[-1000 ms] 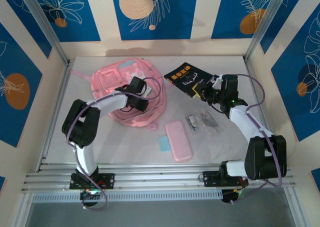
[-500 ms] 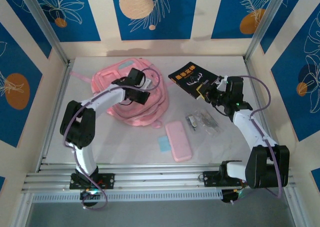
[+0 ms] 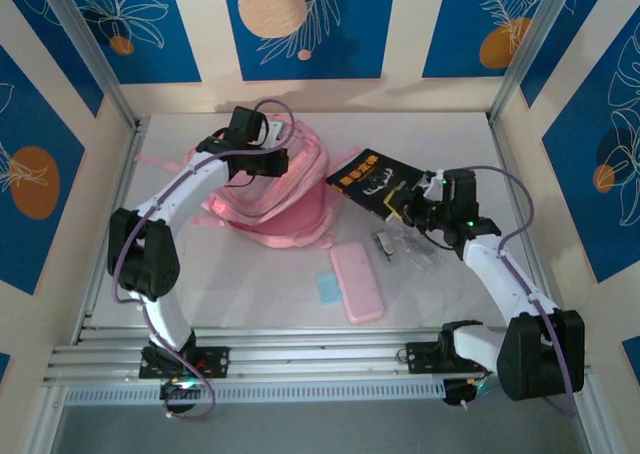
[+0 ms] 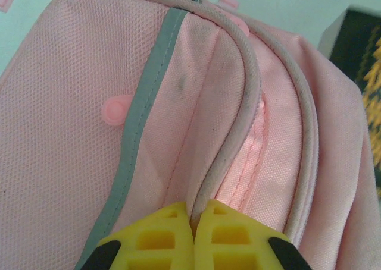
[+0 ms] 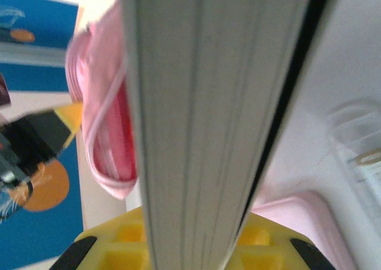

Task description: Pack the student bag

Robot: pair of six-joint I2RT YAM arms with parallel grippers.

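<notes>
The student bag (image 3: 285, 209), a large soft pink backpack, lies at the back left of the table with its top edge pulled up. My left gripper (image 3: 268, 162) is shut on the bag's pale piped rim (image 4: 226, 151), and the yellow fingers (image 4: 161, 240) pinch it tightly. The bag's pink fabric (image 4: 65, 115) spreads out beyond them. My right gripper (image 3: 408, 208) is shut on a black book with yellow lettering (image 3: 372, 177), held just right of the bag. In the right wrist view the book's page edge (image 5: 208, 103) rises between the yellow fingers (image 5: 119, 246), with the bag's opening (image 5: 101, 139) behind it.
A flat pink pencil case (image 3: 357, 281) lies in front of the bag, with a small pale blue card (image 3: 327, 288) to its left. Clear plastic packets with small items (image 3: 408, 244) lie under my right arm. Metal frame posts and patterned walls close in the table.
My left gripper has pulled the bag's rim up and toward the back, raising that edge. My right gripper has carried the book a little toward the front.
</notes>
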